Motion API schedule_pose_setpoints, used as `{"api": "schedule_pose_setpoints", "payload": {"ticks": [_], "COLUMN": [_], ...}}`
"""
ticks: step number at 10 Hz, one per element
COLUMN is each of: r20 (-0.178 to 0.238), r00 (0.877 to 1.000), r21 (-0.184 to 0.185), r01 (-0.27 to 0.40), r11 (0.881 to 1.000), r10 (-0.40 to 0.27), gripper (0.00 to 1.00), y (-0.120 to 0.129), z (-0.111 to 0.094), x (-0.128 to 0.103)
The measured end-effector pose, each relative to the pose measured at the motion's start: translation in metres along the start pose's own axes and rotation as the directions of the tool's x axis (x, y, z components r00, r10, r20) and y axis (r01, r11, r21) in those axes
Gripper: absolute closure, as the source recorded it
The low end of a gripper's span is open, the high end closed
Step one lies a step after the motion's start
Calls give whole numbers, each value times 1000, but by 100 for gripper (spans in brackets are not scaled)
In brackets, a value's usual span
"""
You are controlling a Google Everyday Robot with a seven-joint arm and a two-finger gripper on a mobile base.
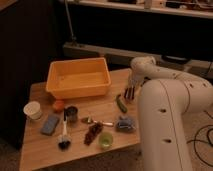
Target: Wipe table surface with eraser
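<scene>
The light-brown wooden table surface fills the middle of the camera view. A flat grey-blue rectangular block, which looks like the eraser, lies near the table's left side. My gripper hangs at the end of the white arm over the table's right edge. It is just right of a green cucumber-like object and far from the grey-blue block. Nothing shows in the gripper.
An orange plastic bin stands at the back. A white cup, an orange ball, a metal cup, a brush, a spoon, dark red grapes, a green cup and a blue packet lie around.
</scene>
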Motion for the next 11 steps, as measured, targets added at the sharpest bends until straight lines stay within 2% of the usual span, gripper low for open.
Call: {"api": "schedule_pose_setpoints", "payload": {"ticks": [2,4,8,11], "r20": [-9,-8,14,23], "r00": [999,999,1000,998], "r21": [-23,-21,12,32], "r01": [33,46,7,-61], "r11": [999,999,1000,998], "r10": [-33,-46,-7,60], "gripper": [100,100,100,100], "y": [10,2,-49,-72], "z": [2,-1,-20,-17], "x": [14,23,31,17]}}
